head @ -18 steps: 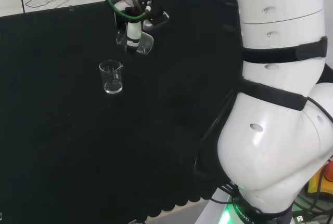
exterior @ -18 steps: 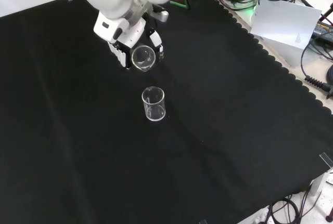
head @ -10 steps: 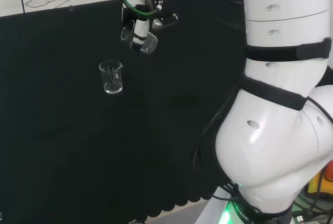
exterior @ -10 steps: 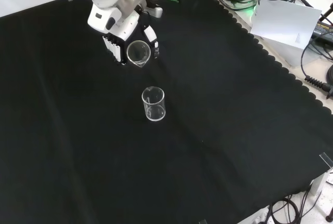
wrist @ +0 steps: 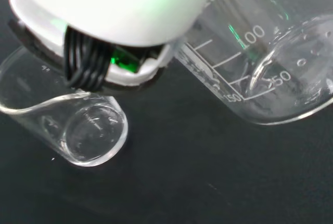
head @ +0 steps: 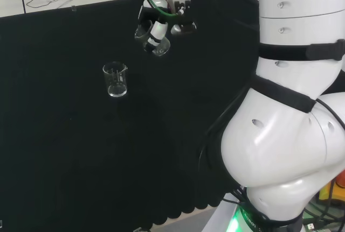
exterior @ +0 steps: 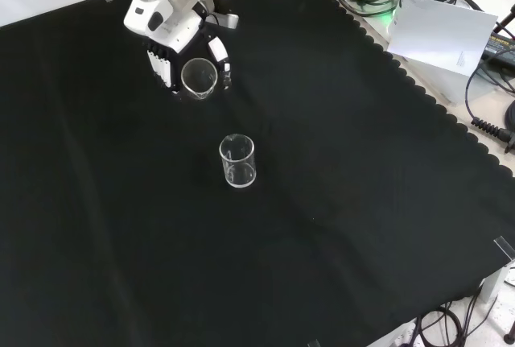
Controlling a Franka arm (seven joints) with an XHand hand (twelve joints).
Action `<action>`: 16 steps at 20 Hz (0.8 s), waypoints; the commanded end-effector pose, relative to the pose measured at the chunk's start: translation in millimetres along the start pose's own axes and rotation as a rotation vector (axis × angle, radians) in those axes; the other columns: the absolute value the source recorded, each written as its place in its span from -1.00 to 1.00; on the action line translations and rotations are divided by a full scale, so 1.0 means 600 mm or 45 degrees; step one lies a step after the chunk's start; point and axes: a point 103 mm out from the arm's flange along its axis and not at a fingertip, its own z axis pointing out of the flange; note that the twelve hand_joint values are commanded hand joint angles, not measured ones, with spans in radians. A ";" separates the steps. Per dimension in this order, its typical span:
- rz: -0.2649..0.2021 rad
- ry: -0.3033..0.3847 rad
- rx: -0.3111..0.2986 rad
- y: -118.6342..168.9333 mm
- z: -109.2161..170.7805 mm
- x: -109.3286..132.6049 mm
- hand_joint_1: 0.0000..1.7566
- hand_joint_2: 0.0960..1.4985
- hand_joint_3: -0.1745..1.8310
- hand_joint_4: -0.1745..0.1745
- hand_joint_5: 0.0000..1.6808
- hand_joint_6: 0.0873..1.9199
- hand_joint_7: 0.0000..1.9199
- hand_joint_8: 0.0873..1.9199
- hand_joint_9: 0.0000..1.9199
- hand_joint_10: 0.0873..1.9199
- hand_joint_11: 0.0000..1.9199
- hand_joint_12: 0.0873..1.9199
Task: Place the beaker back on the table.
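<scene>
— Where is the beaker right now?

— My hand [exterior: 173, 45] has it. In the front view the held beaker [exterior: 198, 78] sits between my curled fingers [exterior: 221, 61], tipped so its open mouth faces the camera. It hangs above the black cloth [exterior: 338, 202], not resting on it. In the head view I see the same glass [head: 152, 37] tilted below the hand [head: 164, 19], up near the far part of the cloth [head: 64, 151].

— So the hand is closed around it?

— Yes, the fingers wrap the glass on both sides; it is gripped, not set down.

— And the other glass?

— A second beaker [exterior: 237, 161] stands upright on the cloth by itself. In the front view it is nearer the camera than the held one and clear of my hand. In the head view that standing beaker [head: 115, 79] is to the left of the hand and lower in the picture.

— What does the wrist camera give you?

— A clear vessel with printed marks [wrist: 270, 63] close beside a white part of my hand [wrist: 114, 5], and another clear glass [wrist: 78, 125] against the dark cloth [wrist: 182, 182].
</scene>
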 end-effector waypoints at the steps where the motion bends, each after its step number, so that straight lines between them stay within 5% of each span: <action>1: 0.001 0.102 -0.068 0.004 0.045 -0.044 0.48 -0.24 -0.05 -1.00 0.38 -0.12 0.27 -0.14 0.51 -0.24 0.24 -0.26; 16: -0.054 0.354 -0.177 0.026 0.121 -0.094 0.51 -0.43 0.12 -1.00 0.40 -0.17 0.48 -0.32 0.55 -0.32 0.25 -0.25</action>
